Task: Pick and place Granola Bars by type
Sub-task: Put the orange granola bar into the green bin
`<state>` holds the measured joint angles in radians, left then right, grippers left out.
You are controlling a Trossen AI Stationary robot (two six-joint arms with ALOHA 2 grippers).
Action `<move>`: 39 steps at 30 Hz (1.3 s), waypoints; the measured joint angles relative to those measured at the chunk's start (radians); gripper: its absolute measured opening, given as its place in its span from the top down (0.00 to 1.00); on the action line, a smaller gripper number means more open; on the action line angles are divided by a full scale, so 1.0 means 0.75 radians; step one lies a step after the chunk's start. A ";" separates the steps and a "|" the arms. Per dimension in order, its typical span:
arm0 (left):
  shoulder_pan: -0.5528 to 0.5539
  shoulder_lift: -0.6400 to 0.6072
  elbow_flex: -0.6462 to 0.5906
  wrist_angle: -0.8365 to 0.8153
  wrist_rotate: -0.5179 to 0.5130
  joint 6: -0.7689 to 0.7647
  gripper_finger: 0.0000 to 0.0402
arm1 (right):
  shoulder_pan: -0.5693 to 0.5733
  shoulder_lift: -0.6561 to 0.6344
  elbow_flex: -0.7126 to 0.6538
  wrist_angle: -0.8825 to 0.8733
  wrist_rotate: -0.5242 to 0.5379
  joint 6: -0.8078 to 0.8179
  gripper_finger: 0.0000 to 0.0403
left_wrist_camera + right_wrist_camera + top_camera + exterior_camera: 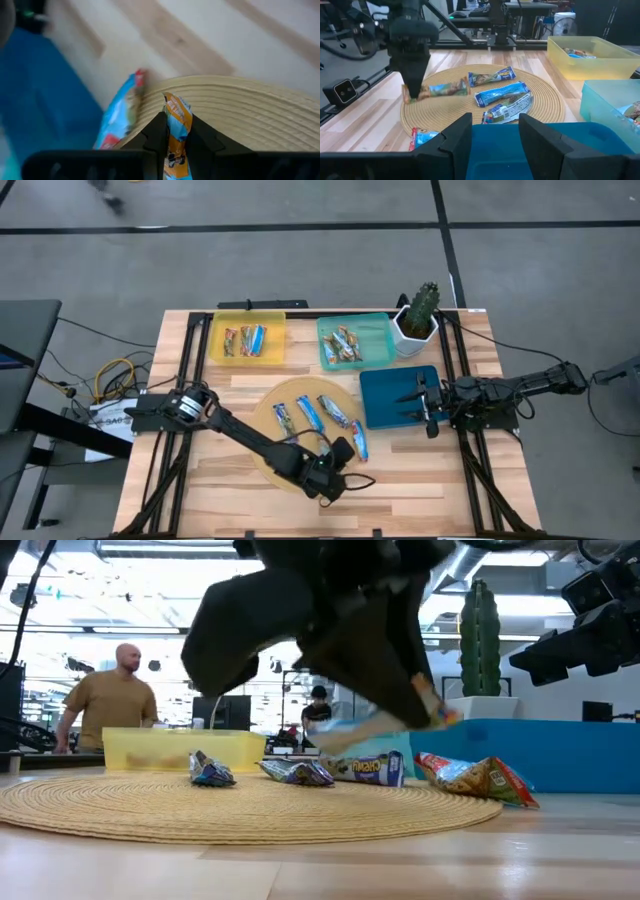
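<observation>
My left gripper (412, 92) hangs over the near right part of the round woven mat (272, 442), shut on one granola bar (444, 89) in a blue-and-tan wrapper. Three more bars (501, 94) lie flat on the mat. A blue-and-red bar (119, 121) lies on the table against the mat's edge. The yellow tray (248, 340) and the teal tray (355, 340) at the far side each hold some bars. My right gripper (495, 132) waits open above the blue tray (398, 395). My left gripper pinches one end of the bar (410, 96) between its two fingers (156, 131), slanting down from above. The rest of the bar sticks out sideways from the fingertips, about level. The bar (375, 730) is lifted clear of the mat.
A cactus in a white pot (418, 320) stands at the far right corner beside the teal tray. People show in the room beyond the table (112, 690). Bare wood lies along the table's near edge (420, 490).
</observation>
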<state>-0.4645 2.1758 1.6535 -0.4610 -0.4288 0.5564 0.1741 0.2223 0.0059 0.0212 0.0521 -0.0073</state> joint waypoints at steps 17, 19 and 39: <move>-0.011 -0.210 0.001 0.084 -0.292 -0.113 0.88 | 0.001 0.000 0.000 0.000 0.000 0.000 0.62; -0.012 -0.231 0.002 0.085 -0.310 -0.111 0.88 | 0.000 0.000 0.000 0.000 0.000 0.000 0.62; 0.245 -0.237 0.003 0.183 -0.320 -0.021 0.88 | 0.000 0.000 0.000 0.001 0.000 0.000 0.62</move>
<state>-0.2804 1.9980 1.6558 -0.3240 -0.6687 0.5407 0.1744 0.2222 0.0059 0.0216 0.0520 -0.0074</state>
